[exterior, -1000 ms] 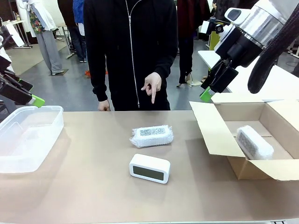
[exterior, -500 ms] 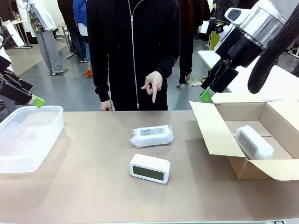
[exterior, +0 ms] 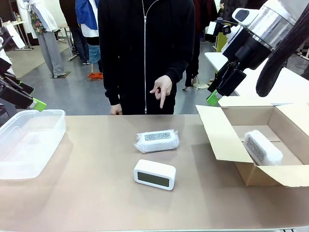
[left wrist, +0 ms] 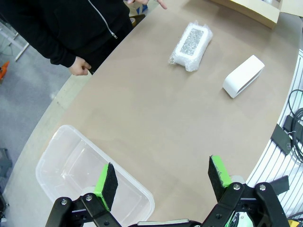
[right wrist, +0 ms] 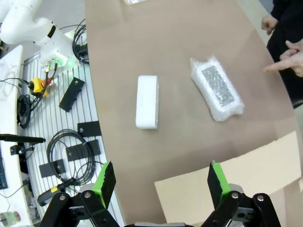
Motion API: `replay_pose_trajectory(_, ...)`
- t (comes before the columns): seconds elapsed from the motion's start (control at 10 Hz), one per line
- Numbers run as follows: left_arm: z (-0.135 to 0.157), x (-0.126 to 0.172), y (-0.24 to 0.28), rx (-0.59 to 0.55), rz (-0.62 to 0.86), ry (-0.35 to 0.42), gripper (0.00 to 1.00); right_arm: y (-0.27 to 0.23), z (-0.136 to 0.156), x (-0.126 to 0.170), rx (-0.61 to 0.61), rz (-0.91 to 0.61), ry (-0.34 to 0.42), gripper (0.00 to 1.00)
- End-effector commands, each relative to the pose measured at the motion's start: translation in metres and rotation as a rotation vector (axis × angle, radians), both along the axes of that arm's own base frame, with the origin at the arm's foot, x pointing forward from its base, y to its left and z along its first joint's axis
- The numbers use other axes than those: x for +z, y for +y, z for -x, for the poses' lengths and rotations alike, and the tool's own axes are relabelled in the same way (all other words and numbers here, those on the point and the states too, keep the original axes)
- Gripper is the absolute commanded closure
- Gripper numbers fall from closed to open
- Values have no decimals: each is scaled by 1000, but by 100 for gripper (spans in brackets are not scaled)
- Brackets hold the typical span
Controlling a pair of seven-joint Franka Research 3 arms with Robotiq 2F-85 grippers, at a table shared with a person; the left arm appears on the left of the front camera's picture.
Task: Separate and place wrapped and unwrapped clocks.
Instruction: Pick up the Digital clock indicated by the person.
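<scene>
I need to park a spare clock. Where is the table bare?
Bare tabletop lies between the clear plastic tub and the white bubble-wrapped bundle, and along the near edge. It is tight between that bundle and the bare white digital clock, and by the open cardboard box.

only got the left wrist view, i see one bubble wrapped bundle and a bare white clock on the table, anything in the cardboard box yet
observer: yes, a second wrapped bundle lies inside the cardboard box.
operator: ok, what about the right end effector
observer: the right end effector is open and empty, held up above the box's left flap.
operator: which way does the bare clock face
observer: the bare clock has its dark face turned toward the robot's side of the table.
</scene>
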State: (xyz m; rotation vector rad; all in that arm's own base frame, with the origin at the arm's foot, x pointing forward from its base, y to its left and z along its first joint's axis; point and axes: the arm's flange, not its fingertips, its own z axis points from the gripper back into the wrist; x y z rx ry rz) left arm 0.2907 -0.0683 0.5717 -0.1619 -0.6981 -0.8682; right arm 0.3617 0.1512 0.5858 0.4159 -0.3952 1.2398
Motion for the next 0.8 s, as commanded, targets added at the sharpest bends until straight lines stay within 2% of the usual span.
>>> replay_pose_trajectory(0.0, 0, 0, 0, -5, 6, 2, 0, 0, -3, 1, 5, -3, 13, 0)
replay_pose_trajectory(0.2, 0, 0, 0, -5, 6, 2, 0, 0, 0, 0, 0, 0, 0, 0)
replay_pose_trajectory(0.3, 0, 0, 0, -5, 6, 2, 0, 29, -27, -1, 99, 37, -18, 0)
replay_pose_trajectory(0.4, 0, 0, 0, -5, 6, 2, 0, 59, -54, -10, 134, 98, -11, 0)
replay_pose_trajectory(0.5, 0, 0, 0, -5, 6, 2, 0, 88, -77, -24, 145, 159, -28, 0)
replay_pose_trajectory(0.6, 0, 0, 0, -5, 6, 2, 0, 116, -94, -45, 206, 221, -36, 0)
replay_pose_trajectory(0.7, 0, 0, 0, -5, 6, 2, 0, 137, -106, -63, 256, 290, -79, 0)
